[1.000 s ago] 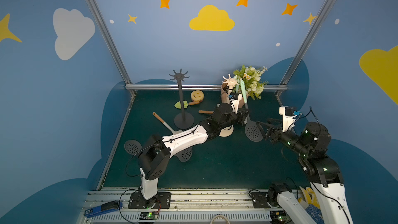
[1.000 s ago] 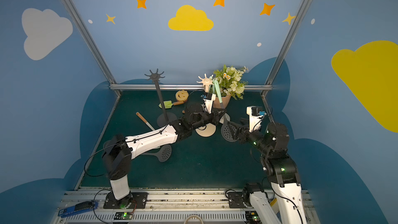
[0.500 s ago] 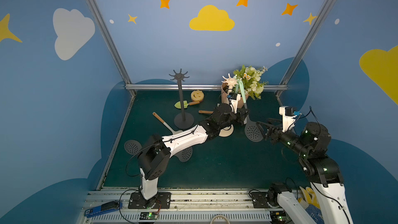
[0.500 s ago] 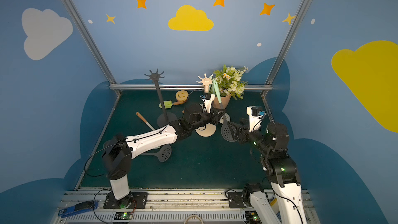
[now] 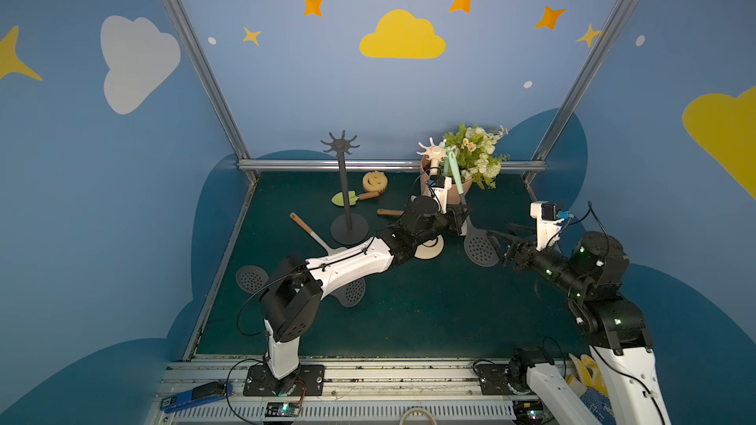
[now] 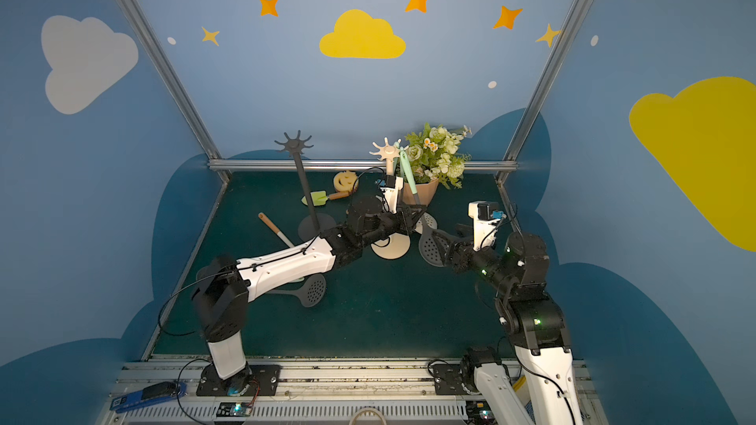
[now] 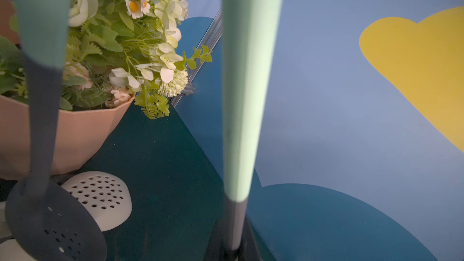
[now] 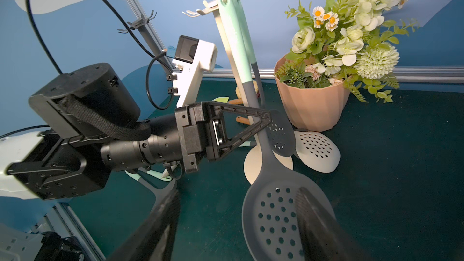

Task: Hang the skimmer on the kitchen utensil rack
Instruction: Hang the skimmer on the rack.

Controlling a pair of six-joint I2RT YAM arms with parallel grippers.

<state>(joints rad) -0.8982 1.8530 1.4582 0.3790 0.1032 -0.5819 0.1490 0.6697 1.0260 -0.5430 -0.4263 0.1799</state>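
The skimmer has a mint handle [image 7: 246, 84] and a dark grey perforated head [image 5: 480, 247] [image 6: 429, 245] [image 8: 278, 222]. It stands steeply tilted, and my left gripper [image 5: 460, 218] [image 6: 413, 216] [image 7: 232, 249] [image 8: 266, 120] is shut on its grey neck. The handle's top end lies against the hooks of the cream kitchen utensil rack [image 5: 431, 153] [image 6: 386, 153] [image 8: 200, 11]; whether its hole sits on a hook I cannot tell. My right gripper [image 5: 497, 245] [image 6: 444, 245] [image 8: 237, 194] is open right beside the head, and one finger crosses in front of it in the right wrist view.
A second mint-handled skimmer [image 7: 42, 21] [image 8: 280, 131] hangs on the same rack. A white skimmer head [image 7: 100, 197] [image 8: 316, 150] lies by the pink flower pot [image 5: 458, 194] [image 8: 311, 106]. A black rack [image 5: 345, 198], a sponge [image 5: 374, 181] and grey skimmers [image 5: 251, 278] are to the left.
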